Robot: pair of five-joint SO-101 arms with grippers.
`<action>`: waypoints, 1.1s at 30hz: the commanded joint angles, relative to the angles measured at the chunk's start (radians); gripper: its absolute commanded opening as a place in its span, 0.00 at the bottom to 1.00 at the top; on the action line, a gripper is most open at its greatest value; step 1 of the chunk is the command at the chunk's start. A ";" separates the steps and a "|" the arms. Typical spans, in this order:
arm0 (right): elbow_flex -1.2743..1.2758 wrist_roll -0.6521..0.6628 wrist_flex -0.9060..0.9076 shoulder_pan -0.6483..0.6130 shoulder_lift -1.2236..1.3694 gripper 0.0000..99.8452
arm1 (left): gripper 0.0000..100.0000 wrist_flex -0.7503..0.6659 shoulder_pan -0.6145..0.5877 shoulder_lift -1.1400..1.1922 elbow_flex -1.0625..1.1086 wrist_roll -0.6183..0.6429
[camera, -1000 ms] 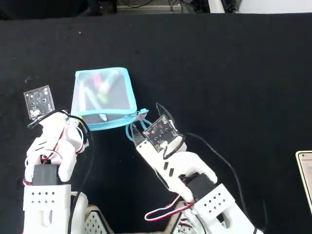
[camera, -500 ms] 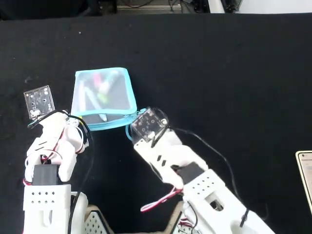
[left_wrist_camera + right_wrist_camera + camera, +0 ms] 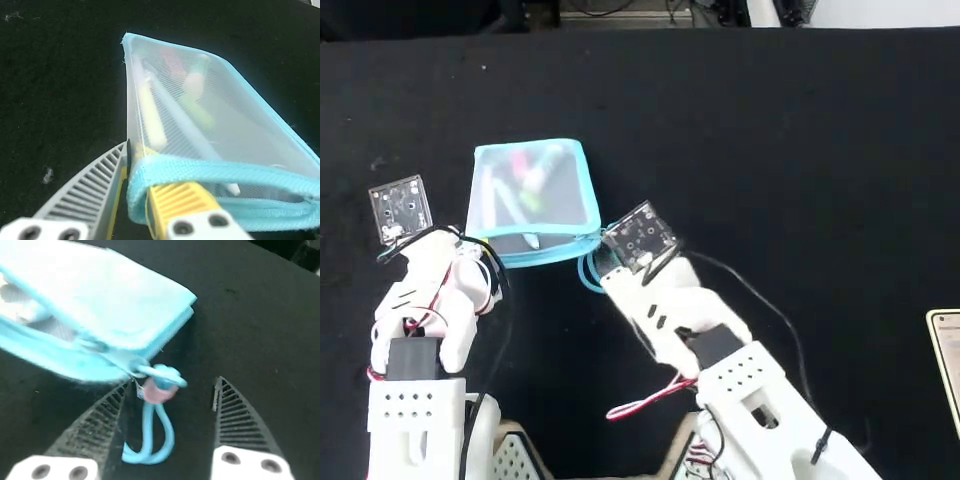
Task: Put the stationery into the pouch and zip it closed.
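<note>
Clamping pouch [image 3: 200, 125] corner with left gripper [image 3: 137, 172]; straddling pull [image 3: 156, 390] with right gripper [image 3: 171, 383], spread wide, seemingly no contact.

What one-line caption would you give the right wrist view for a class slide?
Open right gripper brackets the zipper pull of the blue pouch on a black table.

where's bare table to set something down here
Bare black table runs wide beyond the pouch and to its right, out to the pale phone at the edge. Crowded at the pouch's near edge: left gripper clamps one corner, right gripper straddles the zip pull.
</note>
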 commanded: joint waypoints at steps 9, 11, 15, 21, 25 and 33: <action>-0.059 -0.014 -0.038 -0.014 -0.005 0.23 | 0.03 0.037 -0.007 -0.011 -0.068 -0.008; -0.058 -0.012 -0.038 -0.014 -0.005 0.20 | 0.03 0.037 -0.007 -0.011 -0.068 -0.008; -0.058 -0.012 -0.038 -0.012 -0.005 0.01 | 0.03 0.037 -0.007 -0.011 -0.067 -0.008; -0.067 -0.012 0.002 0.040 -0.021 0.01 | 0.03 0.037 -0.007 -0.011 -0.067 -0.008; -0.068 -0.012 0.123 0.041 -0.142 0.01 | 0.03 0.037 -0.007 -0.011 -0.067 -0.008; -0.059 -0.012 0.539 -0.100 -0.651 0.01 | 0.03 0.037 -0.007 -0.011 -0.067 -0.008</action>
